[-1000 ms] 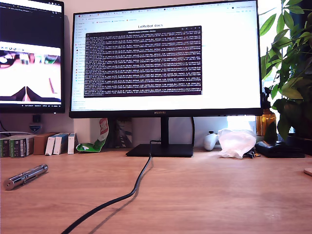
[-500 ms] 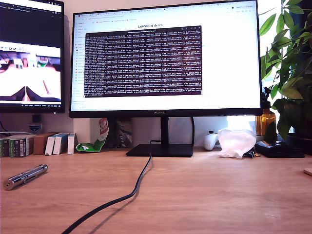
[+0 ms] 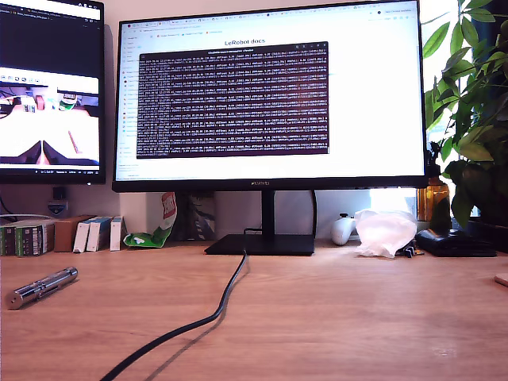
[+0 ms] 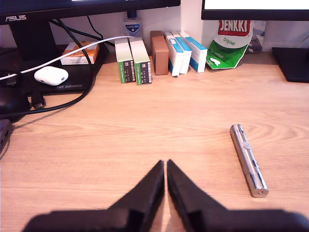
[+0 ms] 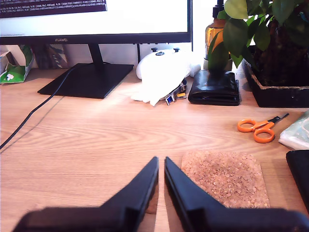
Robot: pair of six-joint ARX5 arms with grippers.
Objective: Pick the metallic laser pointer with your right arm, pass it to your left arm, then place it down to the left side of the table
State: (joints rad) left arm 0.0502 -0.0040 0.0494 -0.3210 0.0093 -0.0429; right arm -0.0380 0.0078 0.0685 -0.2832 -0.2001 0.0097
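Change: nothing on the desk has shifted since a second ago; only the terminal text and the small camera feed on the screens have updated.
Laser pointer: the metallic laser pointer (image 3: 41, 286) lies flat on the table (image 3: 333, 309) at the exterior view's left, untouched, tilted with one end toward the camera.
Cable: a black cable (image 3: 208, 316) snakes from the monitor stand (image 3: 262, 244) toward the front edge.
Boxes: small boxes (image 3: 59, 235) line the wall behind the pointer.
First gripper: my first gripper (image 4: 166, 166) hangs over bare wood, jaws pressed almost together, pinching nothing; the pointer (image 4: 248, 160) sits well apart from its tips.
Second gripper: my second gripper (image 5: 161, 164) has its jaws nearly closed and empty, beside a cork mat (image 5: 223, 178), orange scissors (image 5: 257, 129) beyond.
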